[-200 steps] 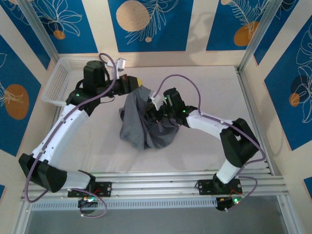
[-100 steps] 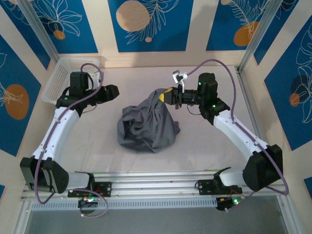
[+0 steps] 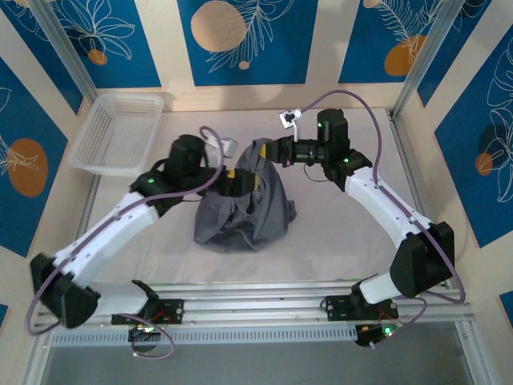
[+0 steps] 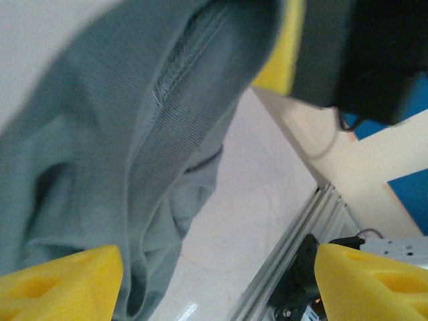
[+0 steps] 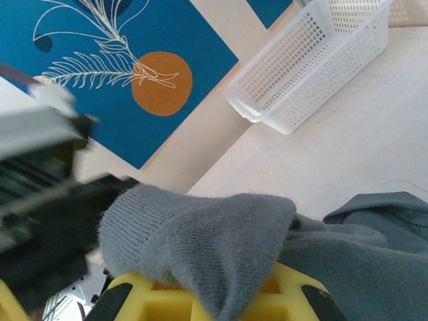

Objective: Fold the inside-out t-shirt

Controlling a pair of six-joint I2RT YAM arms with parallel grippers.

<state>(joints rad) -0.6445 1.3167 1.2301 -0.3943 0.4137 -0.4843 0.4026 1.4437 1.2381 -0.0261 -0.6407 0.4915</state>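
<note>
1. Inside-out t-shirt [image 3: 244,212], slate grey, seams outward. Lies bunched at mid-desk [image 3: 345,233], drawn up into a peak at its far edge. No fold made as yet.
2. Right claw [image 3: 276,151]. Pressed together on a tuck of the shirt's top, with fabric wrapped over the yellow fingers [image 5: 164,297] in the wrist view. Holds the peak aloft, much as half a second ago.
3. Left claw [image 3: 243,180]. Pinching the shirt a second ago, then released and out beside the white basket [image 3: 120,132]. Now back at the raised cloth, just below the right claw. Spread wide, gripping nothing, with cloth hanging partly inside the gap in the wrist view.
4. Bearing on the task. Reads as a regrasp, seeking a second hold lower on the hanging cloth so as to spread the garment flat. Early stage, with flattening and every fold outstanding.
5. Writing. None legible, and no brand or label seen on the shirt. Small white housing at the end of the right arm's cable, too small to read any marking on it. Wall panels [image 3: 240,40] in a blue leaf-and-orange-disc print, without text.
</note>
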